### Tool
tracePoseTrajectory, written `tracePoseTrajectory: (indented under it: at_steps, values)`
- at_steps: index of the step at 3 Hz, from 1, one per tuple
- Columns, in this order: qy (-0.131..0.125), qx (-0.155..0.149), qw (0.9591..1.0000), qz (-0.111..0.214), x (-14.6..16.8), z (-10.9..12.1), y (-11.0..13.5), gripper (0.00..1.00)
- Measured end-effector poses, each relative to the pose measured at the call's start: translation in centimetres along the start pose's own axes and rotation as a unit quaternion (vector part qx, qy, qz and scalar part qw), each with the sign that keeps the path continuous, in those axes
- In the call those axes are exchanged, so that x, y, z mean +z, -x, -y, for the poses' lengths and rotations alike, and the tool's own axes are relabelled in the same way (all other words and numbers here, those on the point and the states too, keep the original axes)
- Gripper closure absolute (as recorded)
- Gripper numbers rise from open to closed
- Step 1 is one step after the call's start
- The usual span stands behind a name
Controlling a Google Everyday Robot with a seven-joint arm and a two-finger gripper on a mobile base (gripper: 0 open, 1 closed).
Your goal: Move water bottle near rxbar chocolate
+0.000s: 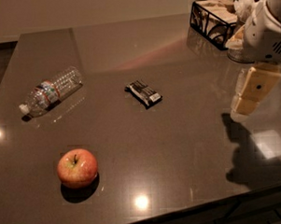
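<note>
Your dark table (179, 145) fills the view; the gripper (244, 105) hangs over its right side, fully open. The water bottle (51, 92) lies on its side far left, well apart from the mid-table rxbar chocolate (144, 93)

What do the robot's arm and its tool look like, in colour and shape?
At the right edge of the view, the arm has a smooth, rounded white shell with a dark slotted vent. The tool just below it is blocky and pale tan, with one small dark dot. No cables show.
</note>
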State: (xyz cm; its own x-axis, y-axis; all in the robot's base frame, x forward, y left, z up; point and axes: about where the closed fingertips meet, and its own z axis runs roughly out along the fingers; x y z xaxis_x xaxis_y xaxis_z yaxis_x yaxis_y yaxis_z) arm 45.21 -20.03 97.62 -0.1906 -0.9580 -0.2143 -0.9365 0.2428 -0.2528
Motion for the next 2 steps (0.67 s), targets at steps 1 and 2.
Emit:
tracePoseTrajectory:
  at_steps: [1, 2]
  values:
    - [0.007, -0.019, 0.9998, 0.009, 1.4, 1.3, 3.1, 0.0]
    - [0.019, -0.059, 0.9979, 0.018, 3.0, 1.8, 7.2, 0.0]
